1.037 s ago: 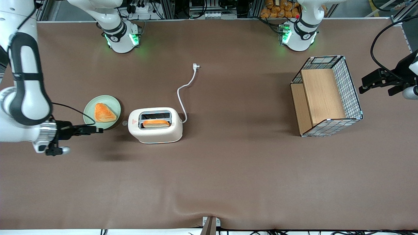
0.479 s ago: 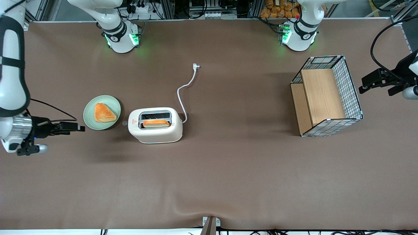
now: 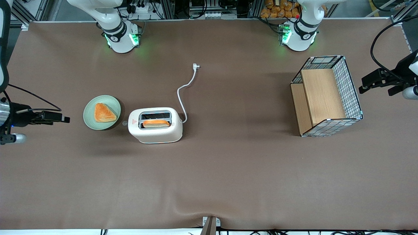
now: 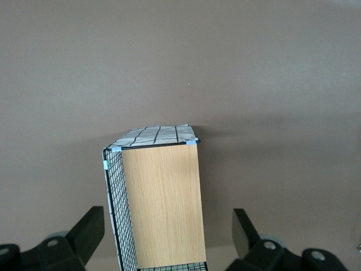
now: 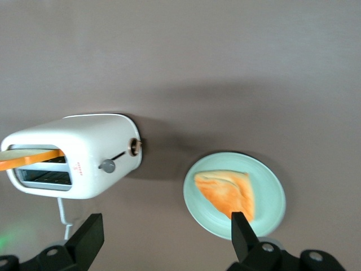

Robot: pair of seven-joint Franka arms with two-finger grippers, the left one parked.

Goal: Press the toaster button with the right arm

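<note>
- The right arm's gripper (image 3: 65,119) hangs over bare table (image 3: 209,182) at the working arm's end. Its fingers (image 5: 87,234) are spread wide and carry nothing.
- Nearest the tool, just ahead of its fingertips and clear of them, sits a pale green plate (image 3: 87,112) with a wedge of golden pastry (image 3: 104,113) on it.
- Next out along the same line comes the toaster button (image 3: 124,123), a small grey knob sticking out of the toaster's narrow end and facing the tool. The plate lies between knob and fingertips, so nothing touches the knob.
- The toaster (image 3: 156,135) itself stands one step farther on, cream-white, its red triangle mark at the end turned toward the tool. A slice of toast (image 3: 156,123) rides high in one slot, the other slot empty.
- From the toaster's end away from the tool, a white cord (image 3: 183,88) loops off across the table to a loose plug (image 3: 196,66), connected to nothing.
- Farthest of all, toward the parked arm's end of the table, a wire basket (image 3: 351,88) with a wooden insert lies well apart from everything else.
- Progress, as judged from the scene: the arm drawing back from the toaster suggests the press is already made. What is left appears to be only the way back — draw the tool farther away from the plate and toaster.
</note>
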